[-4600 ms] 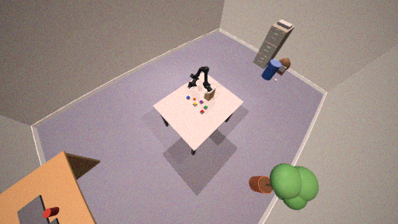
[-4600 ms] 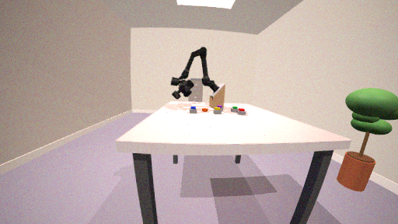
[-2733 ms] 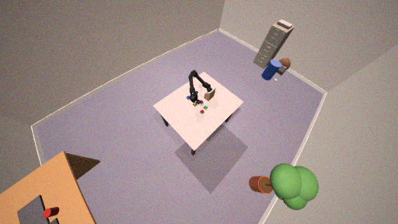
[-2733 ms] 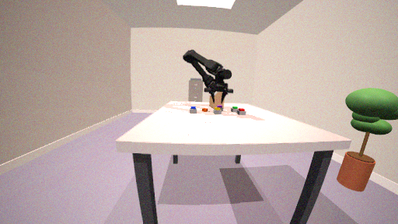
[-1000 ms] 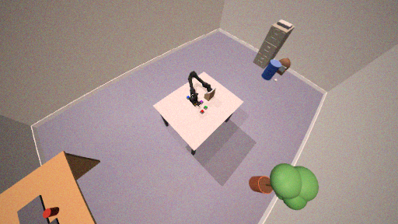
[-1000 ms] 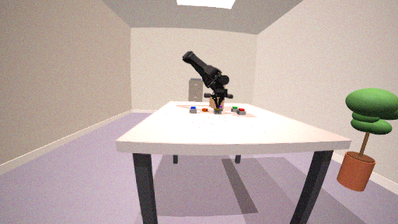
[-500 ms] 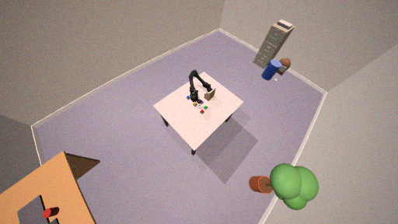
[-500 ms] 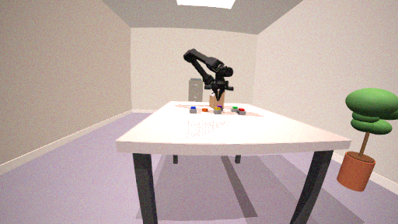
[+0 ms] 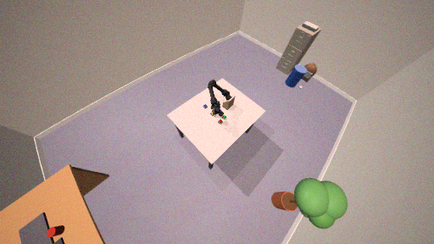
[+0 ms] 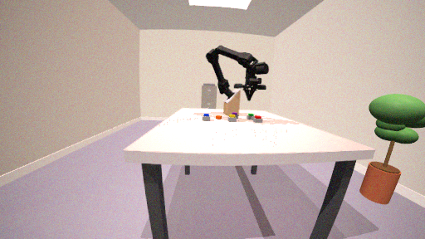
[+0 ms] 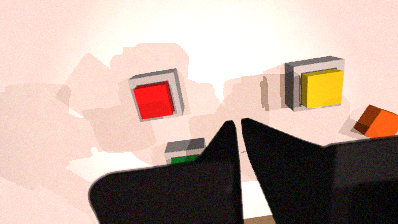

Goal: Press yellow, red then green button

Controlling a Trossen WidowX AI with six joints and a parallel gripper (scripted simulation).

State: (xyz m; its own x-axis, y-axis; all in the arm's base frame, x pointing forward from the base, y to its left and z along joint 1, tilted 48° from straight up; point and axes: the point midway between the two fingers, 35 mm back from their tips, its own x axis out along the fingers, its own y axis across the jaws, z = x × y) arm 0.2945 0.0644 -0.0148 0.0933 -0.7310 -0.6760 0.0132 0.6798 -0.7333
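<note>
Nearest the wrist camera, the black parallel-jaw gripper (image 11: 238,125) fills the lower frame with its two pointed fingers drawn together to a thin slit, gripping nothing, a closed tip suited to poking. Just beyond and partly hidden under the left finger is the green square push-button in a grey housing (image 11: 183,153), only its top edge showing. Farther out on the pale pinkish-white table top (image 11: 60,40) sit the red square push-button in a grey housing (image 11: 155,99), up and to the left of the tip, and the yellow square push-button in a grey housing (image 11: 321,87), up and to the right; both caps stand proud of their housings, neither depressed. An orange block (image 11: 378,121) lies at the right edge, near the yellow button but apart from it. In the exterior view the gripper (image 10: 250,94) hangs well above the row of buttons, roughly over the green button, touching none. Judging from this raised pose near the red one, the arm looks to be between presses, likely lining up for step two, though the pictures do not prove the yellow press is done; the red and green presses appear to remain.
</note>
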